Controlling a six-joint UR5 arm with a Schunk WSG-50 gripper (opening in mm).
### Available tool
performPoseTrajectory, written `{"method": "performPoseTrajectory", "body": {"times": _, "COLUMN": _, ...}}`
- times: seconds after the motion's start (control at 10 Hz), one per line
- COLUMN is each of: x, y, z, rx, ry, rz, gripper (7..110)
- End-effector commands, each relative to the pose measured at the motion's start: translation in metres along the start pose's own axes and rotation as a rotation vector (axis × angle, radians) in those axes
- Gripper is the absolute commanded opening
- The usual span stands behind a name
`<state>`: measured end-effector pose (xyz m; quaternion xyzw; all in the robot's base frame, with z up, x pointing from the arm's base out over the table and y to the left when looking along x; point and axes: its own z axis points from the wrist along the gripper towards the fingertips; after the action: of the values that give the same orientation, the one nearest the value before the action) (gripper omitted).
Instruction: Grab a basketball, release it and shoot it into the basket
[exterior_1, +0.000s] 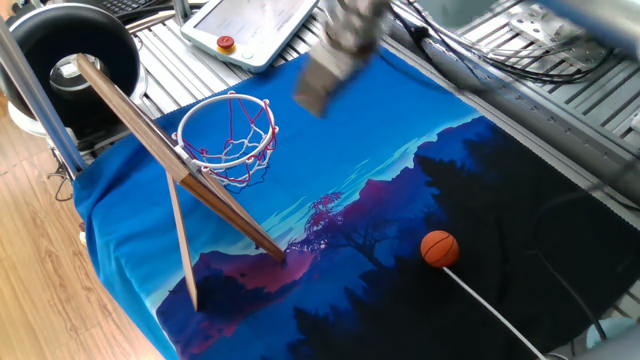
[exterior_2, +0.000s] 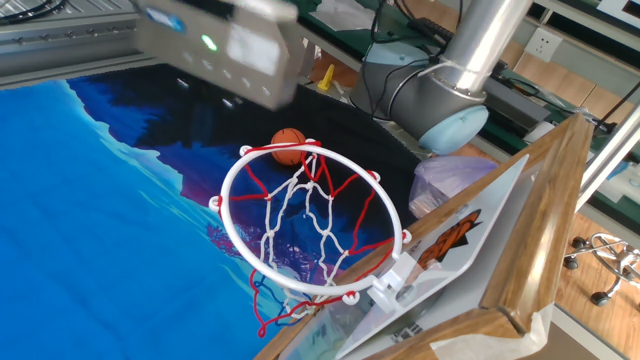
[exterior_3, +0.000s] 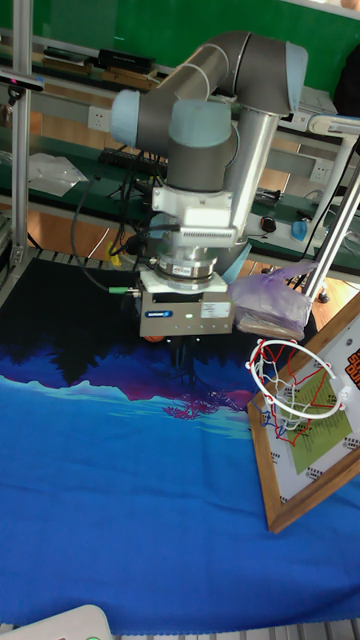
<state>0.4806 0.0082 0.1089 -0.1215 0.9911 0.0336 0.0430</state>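
Note:
The orange basketball (exterior_1: 439, 248) lies on the dark right part of the blue cloth, nothing touching it. It shows just past the far rim of the hoop (exterior_2: 289, 143). The basket (exterior_1: 232, 96) is a white ring with a red-and-white net (exterior_2: 222, 205), fixed to a tilted wooden board (exterior_1: 150, 135) at the cloth's left. My gripper (exterior_1: 318, 92) is a motion-blurred block up in the air, between hoop and ball. From the tall fixed view my gripper (exterior_3: 183, 352) hangs fingers-down over the cloth, nearly closed and holding nothing, with an orange sliver of the ball (exterior_3: 152, 338) behind it.
A big black round ring (exterior_1: 70, 50) and a white pendant with a red button (exterior_1: 225, 43) sit beyond the cloth's far-left corner. Cables run along the far right, and a white cord (exterior_1: 500, 320) lies near the ball. A purple bag (exterior_3: 270, 305) rests beside the robot base (exterior_2: 430, 90).

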Motion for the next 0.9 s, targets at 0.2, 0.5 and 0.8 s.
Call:
{"method": "performPoseTrajectory", "body": {"times": 0.2, "x": 0.120, "y": 0.009, "z": 0.023, "rx": -0.032, "ry": 0.270, "rz": 0.009, "gripper": 7}}
{"method": "performPoseTrajectory", "body": {"times": 0.5, "x": 0.122, "y": 0.001, "z": 0.020, "rx": 0.013, "ry": 0.294, "rz": 0.062, "gripper": 7}}
{"method": "performPoseTrajectory", "body": {"times": 0.8, "x": 0.083, "y": -0.004, "z": 0.028, "rx": 0.029, "ry": 0.134, "rz": 0.075, "gripper": 7}}
